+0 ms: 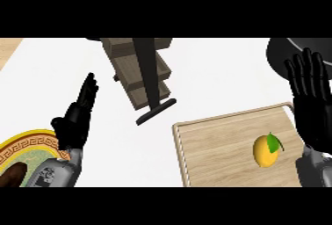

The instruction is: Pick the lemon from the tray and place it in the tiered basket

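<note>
A yellow lemon (266, 150) with a green leaf lies on the right half of the wooden tray (214, 149). My right hand (312, 101) stands open just right of the lemon, above the tray's right edge, fingers straight and pointing up the view. The tiered basket (141, 70), wooden shelves on a black post, stands at the top middle. At the left my left hand (76, 116) is open, fingers up, resting apart from everything.
A plate (26, 151) with a yellow patterned rim and something dark brown on it sits at the lower left, partly under my left forearm. A black round object (285, 52) shows at the top right behind my right hand. White counter (214, 79) lies between basket and tray.
</note>
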You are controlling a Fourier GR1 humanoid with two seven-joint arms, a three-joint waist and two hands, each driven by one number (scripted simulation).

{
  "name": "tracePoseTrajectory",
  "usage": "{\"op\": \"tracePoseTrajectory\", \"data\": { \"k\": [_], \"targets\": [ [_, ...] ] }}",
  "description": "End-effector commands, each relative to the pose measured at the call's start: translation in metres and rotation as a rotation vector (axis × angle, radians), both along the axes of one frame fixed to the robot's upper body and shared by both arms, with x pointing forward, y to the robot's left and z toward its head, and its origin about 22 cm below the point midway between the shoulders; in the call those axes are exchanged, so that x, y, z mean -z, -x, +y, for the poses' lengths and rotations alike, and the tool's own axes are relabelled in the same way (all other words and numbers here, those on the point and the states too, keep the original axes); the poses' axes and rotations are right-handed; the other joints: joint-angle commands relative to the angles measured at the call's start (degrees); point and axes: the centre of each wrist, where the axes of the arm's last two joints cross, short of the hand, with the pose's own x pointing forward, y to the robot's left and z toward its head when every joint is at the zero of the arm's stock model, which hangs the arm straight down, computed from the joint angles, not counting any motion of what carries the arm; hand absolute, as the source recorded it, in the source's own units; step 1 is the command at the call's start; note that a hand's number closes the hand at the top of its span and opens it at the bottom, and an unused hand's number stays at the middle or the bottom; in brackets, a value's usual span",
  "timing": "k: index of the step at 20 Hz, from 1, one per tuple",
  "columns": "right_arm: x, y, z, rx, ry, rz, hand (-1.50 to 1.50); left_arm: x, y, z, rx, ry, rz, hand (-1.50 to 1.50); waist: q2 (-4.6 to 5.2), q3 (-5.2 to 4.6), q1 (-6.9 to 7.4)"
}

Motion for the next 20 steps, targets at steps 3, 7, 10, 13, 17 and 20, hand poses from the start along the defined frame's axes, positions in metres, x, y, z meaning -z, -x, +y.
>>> {"op": "tracePoseTrajectory", "data": {
  "k": [3, 7, 10, 13, 17, 20],
  "targets": [
    [-0.006, 0.007, 0.042, 0.129, 0.187, 0.021, 1.5, -0.005, 0.002, 0.035, 0.022, 0.026, 0.09, 0.0, -0.28, 1.46, -0.73],
    [0.033, 0.017, -0.043, 0.561, 0.548, 0.274, 1.5, 0.012, 0.011, 0.045, -0.022, 0.025, 0.145, 0.0, 0.97, -0.54, -6.37],
    [0.061, 0.028, -0.016, 0.887, 0.213, 0.332, -1.5, 0.014, 0.017, 0.052, 0.001, 0.069, 0.2, 0.0, -0.25, 1.26, -4.0],
    [0.068, 0.039, 0.01, 0.992, 0.34, 0.247, -1.5, 0.008, 0.018, 0.067, 0.03, 0.07, 0.206, 0.0, -0.39, 1.18, -1.9],
    [0.059, 0.052, 0.025, 1.018, 0.541, 0.261, -1.5, 0.002, 0.018, 0.063, 0.051, 0.083, 0.214, 0.0, -0.56, 1.02, -1.98],
    [0.066, 0.066, 0.002, 1.08, 0.765, 0.387, -1.5, 0.004, 0.022, 0.079, 0.019, 0.061, 0.222, 0.0, -0.57, 0.67, -2.64]
  ]
}}
